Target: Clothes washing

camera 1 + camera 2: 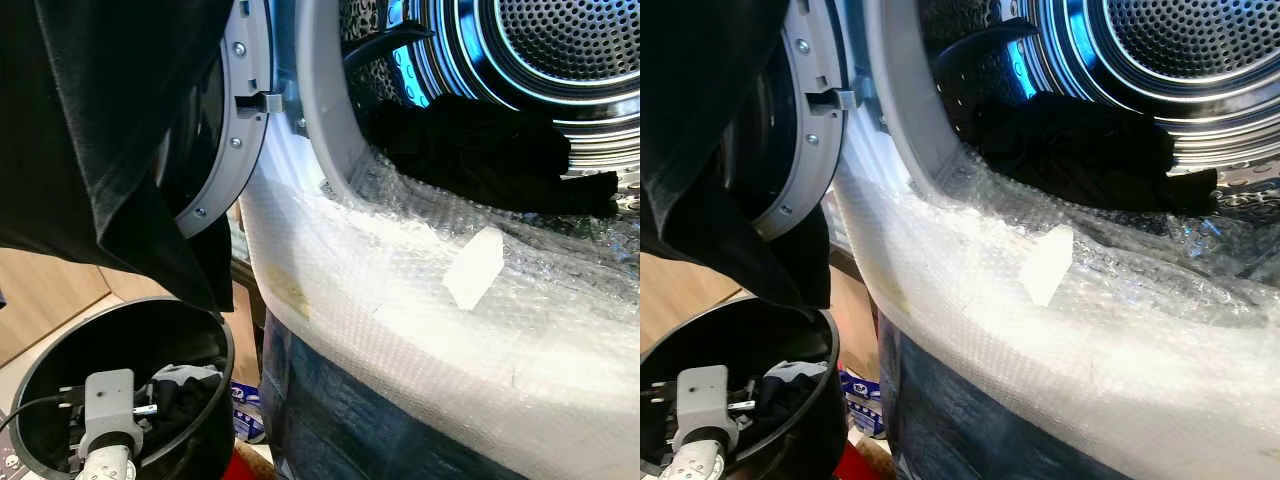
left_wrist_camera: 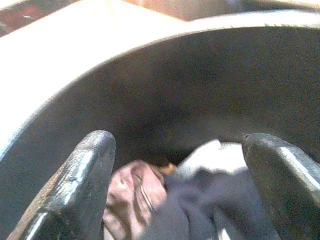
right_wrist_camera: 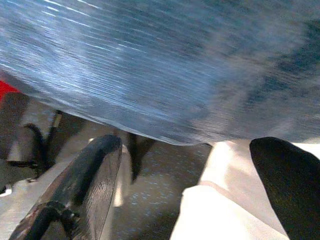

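Laundry is seen in two places: a heap of black clothes (image 1: 480, 150) lies inside the perforated steel drum (image 1: 560, 40) of the washing machine, just behind the lower edge of its opening, and mixed clothes (image 1: 180, 390) lie at the bottom of a round black basket (image 1: 215, 335) standing on the floor, low to the left of the machine. The machine's front rim is wrapped in bubble wrap (image 1: 420, 320), on which a small white strip (image 1: 473, 268) is stuck. The round door (image 1: 235, 120) is swung open to the left, and a dark garment (image 1: 90, 130) hangs across the upper left of the head views. The left claw (image 2: 180, 170) is reached down into the basket with its fingers (image 2: 80, 180) spread wide, poised above pinkish, white and dark blue fabric. The right claw (image 3: 200, 175) is held low in front of a blurred blue surface, its fingers wide apart and nothing between them.
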Tool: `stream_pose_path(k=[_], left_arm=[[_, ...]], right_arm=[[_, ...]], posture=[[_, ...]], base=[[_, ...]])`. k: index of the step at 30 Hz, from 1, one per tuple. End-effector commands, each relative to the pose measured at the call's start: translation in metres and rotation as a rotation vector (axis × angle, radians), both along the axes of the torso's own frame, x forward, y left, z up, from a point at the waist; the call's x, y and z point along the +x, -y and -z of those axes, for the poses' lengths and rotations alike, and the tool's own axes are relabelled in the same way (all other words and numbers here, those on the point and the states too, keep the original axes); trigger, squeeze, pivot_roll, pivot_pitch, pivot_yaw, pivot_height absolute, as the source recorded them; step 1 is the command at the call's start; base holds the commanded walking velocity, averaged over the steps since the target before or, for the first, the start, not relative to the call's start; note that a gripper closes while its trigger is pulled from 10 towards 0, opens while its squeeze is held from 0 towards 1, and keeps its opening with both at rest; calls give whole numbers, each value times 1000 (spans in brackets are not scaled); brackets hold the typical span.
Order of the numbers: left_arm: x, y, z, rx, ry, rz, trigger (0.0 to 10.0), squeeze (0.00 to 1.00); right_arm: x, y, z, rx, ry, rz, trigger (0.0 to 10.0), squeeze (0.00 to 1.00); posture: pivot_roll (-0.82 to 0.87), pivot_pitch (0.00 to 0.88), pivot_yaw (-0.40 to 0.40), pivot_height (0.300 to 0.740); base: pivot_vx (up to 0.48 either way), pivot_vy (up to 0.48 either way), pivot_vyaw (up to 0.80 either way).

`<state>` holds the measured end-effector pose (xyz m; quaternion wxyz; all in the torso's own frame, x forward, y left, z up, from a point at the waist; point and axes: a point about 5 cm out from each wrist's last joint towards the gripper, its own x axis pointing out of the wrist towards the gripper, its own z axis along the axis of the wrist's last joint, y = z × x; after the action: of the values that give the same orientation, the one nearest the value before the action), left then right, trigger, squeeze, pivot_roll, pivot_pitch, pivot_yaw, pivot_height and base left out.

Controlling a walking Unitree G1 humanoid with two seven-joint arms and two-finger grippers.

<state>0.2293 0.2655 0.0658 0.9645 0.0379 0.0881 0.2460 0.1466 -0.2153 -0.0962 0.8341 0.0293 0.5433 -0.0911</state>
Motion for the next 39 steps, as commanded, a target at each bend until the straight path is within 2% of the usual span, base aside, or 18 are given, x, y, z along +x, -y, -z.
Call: stream_pose_path(k=[1, 5, 6, 7, 8, 9, 10, 13, 14, 15, 17, 20, 23, 27, 31, 34, 39], left_arm=[[-3, -10, -13, -57, 34, -38, 10000, 0], [-3, -17, -24, -108, 48, -30, 10000, 0], [-2, -21, -30, -116, 16, 17, 10000, 0], [-2, -24, -33, -134, -63, 134, 10000, 153], [-3, -24, -33, -142, -93, 179, 10000, 153], [-4, -23, -33, -150, -106, 202, 10000, 416], [-7, -27, -33, -156, -143, 219, 10000, 1000], [-16, -37, -27, -182, -249, 285, 10000, 1000], [-16, -37, -27, -182, -249, 285, 10000, 1000], [-19, -35, -26, -200, -292, 364, 10000, 1000], [-19, -33, -26, -217, -313, 404, 10000, 1000], [-16, -30, -26, -241, -307, 429, 10000, 1000], [-8, -24, -22, -310, -278, 447, 10000, 1000], [-6, -18, -22, -320, -284, 486, 10000, 1000], [-1, -24, -27, -324, -267, 482, 10000, 1000], [5, -32, -26, -359, -272, 455, 10000, 1000], [5, -39, -23, -341, -352, 473, 10000, 1000]], right_arm=[[-2, -1, 1, -8, -3, 4, 10000, 0], [-1, -4, 1, -4, -3, -4, 10000, 0], [-1, -6, 2, -1, -6, -19, 10000, 0], [0, -10, 2, 7, -15, -45, 10000, 0], [0, -11, 2, 10, -17, -55, 10000, 0], [0, -12, 3, 11, -19, -59, 10000, 0], [0, -13, 3, 11, -17, -67, 10000, 0], [2, -16, 2, 10, -6, -81, 10000, 0], [2, -16, 2, 10, -6, -81, 10000, 0], [3, -18, 2, 10, -7, -101, 10000, 0], [4, -19, 2, 13, -5, -107, 10000, 0], [5, -20, 2, 19, 1, -122, 10000, 0], [5, -20, 2, 20, -2, -137, 10000, 0], [6, -20, 1, 27, 6, -138, 10000, 0], [7, -20, 1, 31, 5, -169, 10000, 0], [7, -20, 1, 25, -2, -205, 10000, 0], [7, -16, 0, 30, -3, -206, 10000, 0]], posture=[[52, 76, -34, 740], [62, 73, -31, 740], [62, 73, -31, 740], [68, 68, -28, 740], [68, 68, -28, 740], [68, 68, -28, 740], [73, 64, -26, 740], [78, 55, -21, 740], [78, 55, -21, 740], [74, 45, -20, 740], [74, 45, -20, 740], [73, 43, -18, 740], [71, 31, -23, 740], [62, 27, -26, 740], [65, 27, -30, 740], [69, 28, -32, 740], [61, 17, -37, 740]], base=[[0, 0, 0], [0, 0, 0], [0, 0, 0], [0, 0, 0], [0, 0, 0], [0, 0, 0], [0, 0, 0], [0, 0, 0], [0, 0, 0], [0, 0, 0], [0, 0, 0], [0, 0, 0], [0, 0, 0], [0, 0, 0], [0, 0, 0], [0, 0, 0], [0, 0, 0]])
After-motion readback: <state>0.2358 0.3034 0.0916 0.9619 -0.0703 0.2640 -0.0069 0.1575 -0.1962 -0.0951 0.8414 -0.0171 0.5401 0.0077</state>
